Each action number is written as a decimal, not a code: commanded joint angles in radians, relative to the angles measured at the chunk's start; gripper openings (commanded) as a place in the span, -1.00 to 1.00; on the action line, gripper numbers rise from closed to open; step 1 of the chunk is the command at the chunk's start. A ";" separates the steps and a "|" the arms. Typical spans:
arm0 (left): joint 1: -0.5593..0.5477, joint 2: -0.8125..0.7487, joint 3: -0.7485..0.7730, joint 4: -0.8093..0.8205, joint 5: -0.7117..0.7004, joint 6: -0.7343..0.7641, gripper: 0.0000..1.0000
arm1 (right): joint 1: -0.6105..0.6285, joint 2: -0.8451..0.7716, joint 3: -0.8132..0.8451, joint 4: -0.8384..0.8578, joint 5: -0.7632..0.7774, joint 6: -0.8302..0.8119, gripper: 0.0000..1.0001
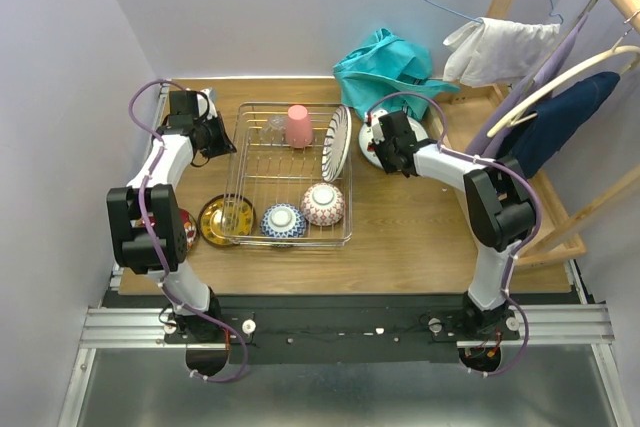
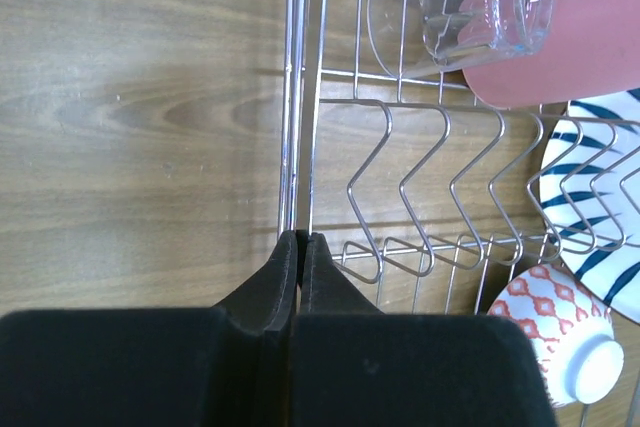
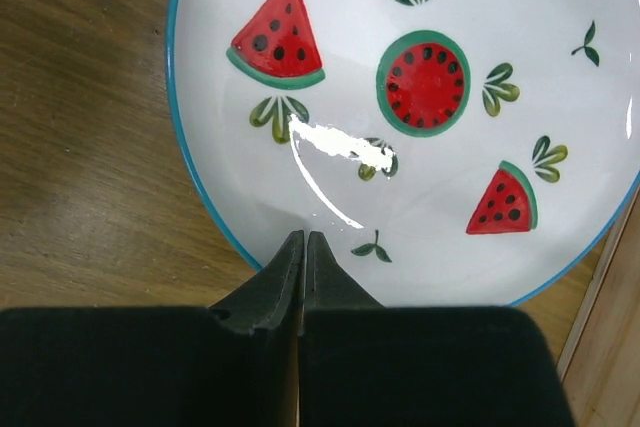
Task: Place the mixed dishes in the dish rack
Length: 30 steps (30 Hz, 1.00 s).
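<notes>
White with red watermelon marks, the plate (image 3: 420,147) is lying just right of the dish rack (image 1: 237,162). I am holding the right gripper (image 3: 303,237), fingers pressed together, over its rim, and the left gripper (image 2: 298,237), likewise closed, at the rack's left wire. Next I am needing spread fingers straddling that rim.

The top external camera looked down from above and behind both arm bases, far enough off to take in the whole dish rack (image 1: 285,172). The left wrist camera peered along the left gripper (image 2: 300,237), close over the rack's rim just ahead of its fingertips. The right wrist camera sat close above the watermelon plate (image 3: 420,127), just beyond the right gripper (image 3: 304,237). The top view shared the rack with the left wrist view, and the plate with the right.
</notes>
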 commanded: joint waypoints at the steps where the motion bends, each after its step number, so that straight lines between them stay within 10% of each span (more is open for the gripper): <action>1: 0.013 0.068 0.067 0.088 0.020 -0.075 -1.00 | 0.000 -0.011 -0.022 -0.034 -0.059 -0.035 -0.82; 20: -0.001 0.137 0.115 0.137 0.034 -0.164 -0.98 | 0.083 -0.246 -0.275 -0.210 -0.264 -0.006 -0.87; 30: -0.019 0.112 0.162 0.096 0.043 -0.100 -0.09 | 0.137 -0.346 -0.330 -0.325 -0.295 -0.013 -0.91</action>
